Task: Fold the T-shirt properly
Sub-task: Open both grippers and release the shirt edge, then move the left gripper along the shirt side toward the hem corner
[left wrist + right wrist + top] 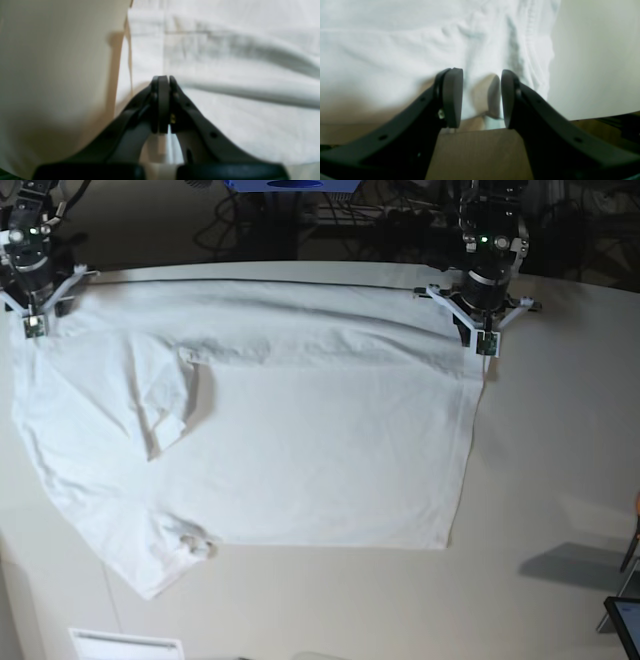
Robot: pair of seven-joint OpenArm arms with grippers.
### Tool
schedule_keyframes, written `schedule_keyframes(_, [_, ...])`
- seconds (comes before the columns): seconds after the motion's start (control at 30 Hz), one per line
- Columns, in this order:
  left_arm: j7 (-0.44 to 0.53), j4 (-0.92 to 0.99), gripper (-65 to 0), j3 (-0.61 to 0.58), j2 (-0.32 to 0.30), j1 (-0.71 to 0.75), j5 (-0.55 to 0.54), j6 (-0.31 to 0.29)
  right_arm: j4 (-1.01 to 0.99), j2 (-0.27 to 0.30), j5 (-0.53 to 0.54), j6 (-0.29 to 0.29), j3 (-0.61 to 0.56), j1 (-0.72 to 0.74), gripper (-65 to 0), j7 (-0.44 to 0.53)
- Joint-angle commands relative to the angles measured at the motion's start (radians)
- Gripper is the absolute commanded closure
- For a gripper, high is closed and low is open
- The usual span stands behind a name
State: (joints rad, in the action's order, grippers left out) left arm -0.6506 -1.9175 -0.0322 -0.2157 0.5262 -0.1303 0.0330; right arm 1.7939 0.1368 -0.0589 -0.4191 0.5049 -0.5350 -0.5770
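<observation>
T-shirt (300, 420) is spread nearly flat on the tabletop (560, 440), covering most of the left and centre of the base view. One sleeve (165, 395) is seen turned in over the body; a second sleeve (180, 545) lies bunched at the near edge. Wrinkles are noted along the far edge.

Left gripper (487, 345) is set at the far right corner of the cloth, at its side edge. In the left wrist view the jaws are pressed together; whether a layer of fabric is pinched between them cannot be told.

Right gripper (482, 96) is positioned at the far left corner. Jaws are held apart, with fabric and bare tabletop showing in the gap; nothing is gripped.

Step judged: both grippers are above the far corners ahead of a first fold, which is not yet made. Next move is judged to need the left jaws opened, then the right jaws shut.

Containers: none are seen.
</observation>
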Motion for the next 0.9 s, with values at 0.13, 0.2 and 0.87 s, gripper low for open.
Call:
schedule_keyframes(0.13, [0.015,-0.070,0.0,0.008,-0.008,0.001,0.004,0.006,0.113,0.005,-0.020,-0.007,0.002,-0.006,-24.4,-0.099])
schedule_keyframes(0.2, [-0.015,-0.084,0.0,0.028,-0.004,-0.001,0.004,0.006,0.148,0.005,-0.020,-0.007,0.001,0.006,-24.4,-0.122])
schedule_keyframes(0.87, [-0.212,-0.032,0.0,0.084,0.009,-0.420,0.004,0.005,-0.079,0.060,-0.025,-0.165,-0.005,0.608,-24.8,-0.174])
